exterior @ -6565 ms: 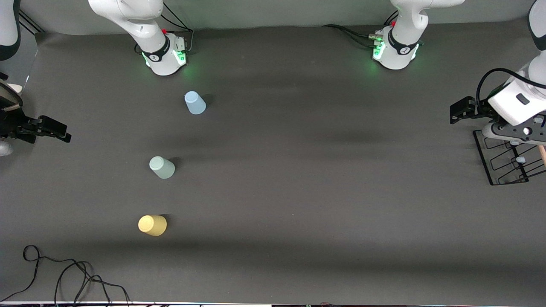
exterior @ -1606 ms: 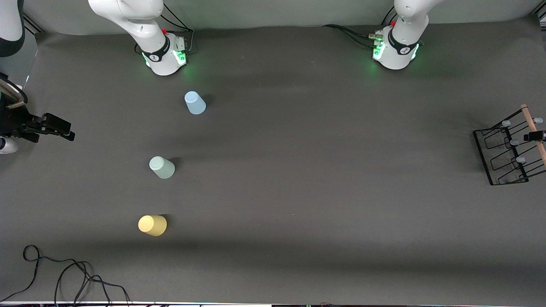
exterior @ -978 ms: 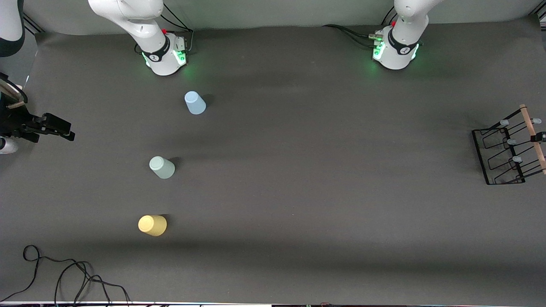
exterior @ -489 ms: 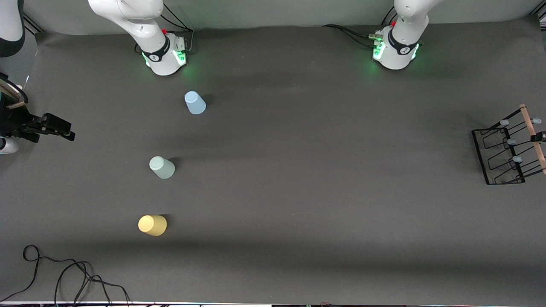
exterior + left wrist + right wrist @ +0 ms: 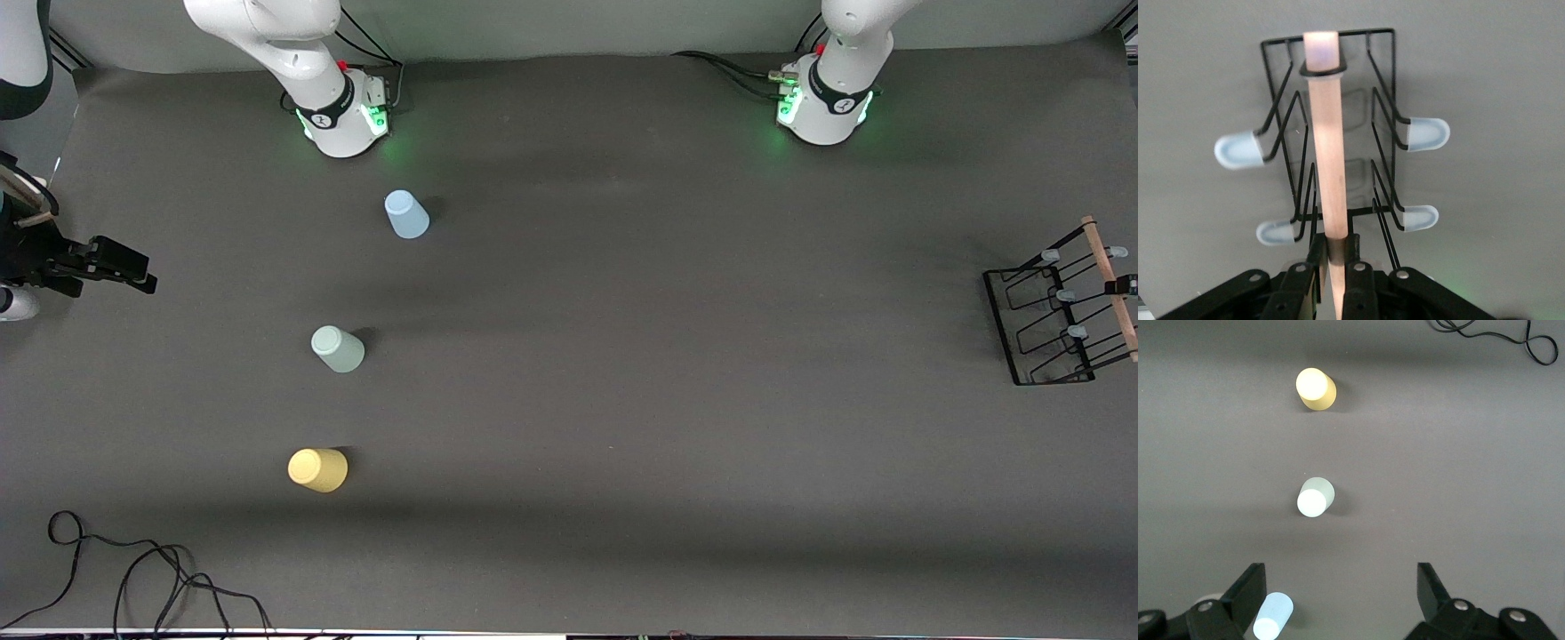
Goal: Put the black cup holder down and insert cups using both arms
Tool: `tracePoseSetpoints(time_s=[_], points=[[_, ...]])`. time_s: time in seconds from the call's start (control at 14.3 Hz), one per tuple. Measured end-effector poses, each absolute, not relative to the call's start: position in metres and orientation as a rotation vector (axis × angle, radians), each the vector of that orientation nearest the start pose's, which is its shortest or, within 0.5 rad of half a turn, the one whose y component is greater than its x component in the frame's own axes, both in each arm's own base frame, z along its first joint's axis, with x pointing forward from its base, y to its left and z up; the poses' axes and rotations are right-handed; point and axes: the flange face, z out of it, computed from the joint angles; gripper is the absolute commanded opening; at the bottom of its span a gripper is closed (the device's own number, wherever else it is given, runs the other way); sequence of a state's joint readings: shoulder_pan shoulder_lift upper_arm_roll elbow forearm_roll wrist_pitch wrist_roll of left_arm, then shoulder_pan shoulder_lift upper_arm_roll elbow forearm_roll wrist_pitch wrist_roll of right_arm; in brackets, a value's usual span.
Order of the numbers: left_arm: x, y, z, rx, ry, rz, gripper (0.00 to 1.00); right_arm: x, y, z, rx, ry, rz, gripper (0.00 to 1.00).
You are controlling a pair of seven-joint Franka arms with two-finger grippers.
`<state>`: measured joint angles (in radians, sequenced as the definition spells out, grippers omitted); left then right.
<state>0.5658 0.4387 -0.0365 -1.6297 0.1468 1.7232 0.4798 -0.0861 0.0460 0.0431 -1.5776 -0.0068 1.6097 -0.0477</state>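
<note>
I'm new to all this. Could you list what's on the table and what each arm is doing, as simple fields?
rack: black cup holder at the left arm's end of the table
left gripper: shut on the rack's wooden rod
right gripper: open, up over the table, waiting
cups: light blue cup, pale green cup, yellow cup, in a row toward the right arm's end, yellow nearest the front camera
extra: loose cable

Front view: high camera looking down on the desk [image 5: 622,400], arm bases along its top edge, whole workspace wide. Left wrist view: very close, looking down the black cup holder [image 5: 1331,140] past the left pincer [image 5: 1336,263]; same rack at front view's edge [image 5: 1058,311]. Right wrist view: higher, facing down over the three cups [image 5: 1315,497], shared with front view [image 5: 338,348].
</note>
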Motion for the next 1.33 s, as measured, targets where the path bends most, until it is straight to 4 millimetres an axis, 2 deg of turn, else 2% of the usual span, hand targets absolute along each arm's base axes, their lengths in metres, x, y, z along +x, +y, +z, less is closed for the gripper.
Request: tracePoseSetpoints(time_s=[0.14,0.35,0.42,0.56,0.84,0.98,1.19,1.33], points=[[0.545,0.313,0.358,-3.148,0.003,0.672,0.0,0.571,-0.026,0.598,-3.146,-0.008,0.023,1.0],[0.569,0.271,0.407,-3.123,0.048,0.668,0.0,0.571,-0.026,0.598,-3.146,-0.008,0.024,1.0],[0.577,0.255,0.419,-3.113,0.047,0.646,0.0,0.571,-0.026,0.598,-3.146,-0.008,0.024,1.0],[0.594,0.211,0.427,-3.124,0.019,0.609,0.0,0.571,-0.026,0.598,-3.146,-0.008,0.025,1.0],[0.633,0.1,0.43,-3.154,0.009,0.47,0.0,0.57,-0.026,0.598,-3.145,-0.008,0.027,1.0],[0.646,0.041,0.431,-3.17,-0.018,0.4,0.0,0.57,-0.026,0.598,-3.145,-0.008,0.027,1.0],[0.653,-0.061,0.43,-3.148,-0.125,0.317,0.0,0.57,-0.026,0.597,-3.145,-0.008,0.028,1.0],[0.647,-0.131,0.424,-3.131,-0.171,0.289,0.0,0.57,-0.026,0.597,-3.145,-0.008,0.028,1.0]])
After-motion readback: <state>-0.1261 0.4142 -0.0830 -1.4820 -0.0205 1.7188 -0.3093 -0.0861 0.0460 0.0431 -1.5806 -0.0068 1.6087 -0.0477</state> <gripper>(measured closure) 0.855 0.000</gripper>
